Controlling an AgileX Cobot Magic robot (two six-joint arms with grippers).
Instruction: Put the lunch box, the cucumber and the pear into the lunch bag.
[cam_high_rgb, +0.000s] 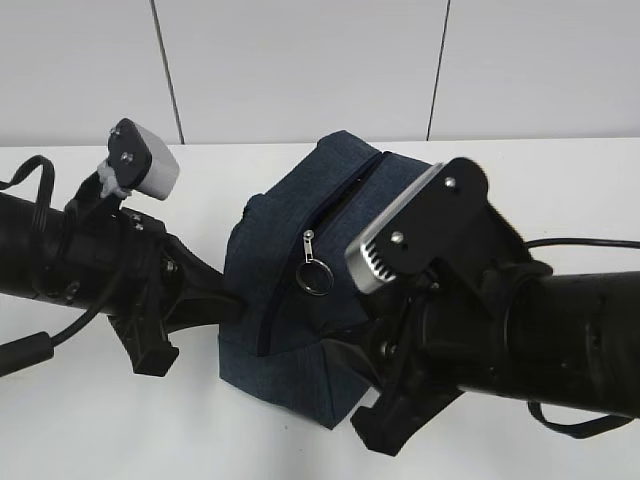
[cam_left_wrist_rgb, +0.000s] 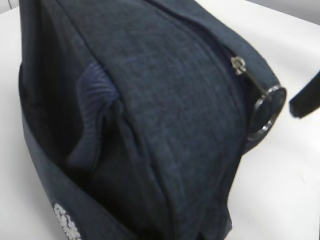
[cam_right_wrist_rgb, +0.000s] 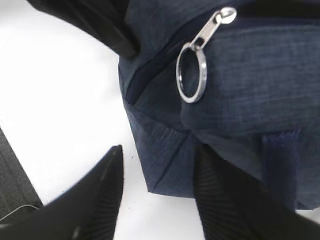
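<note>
Left arm enters from the left edge over the white table, grey wrist camera on top; its tip runs up against the left side of the lunch bag; left gripper itself not visible in its own wrist view, which is filled by navy fabric at close range, so cannot tell whether its fingers are spread or closed.

Lunch bag stands mid-table between the two arms, boxy, dark navy, slumped a little; zip line runs along the top and down the front left edge, looks closed as far as visible; metal slider with ring pull hangs on the front face; white printed mark low on the side in the left wrist view.

Right arm comes in from the right, ribbed grey camera housing up top; right gripper about half open, fingers black and ribbed; one sits over bare table, the other lies against the bag's lower corner; nothing pinched.

Lunch box, cucumber, pear: none in view.
</note>
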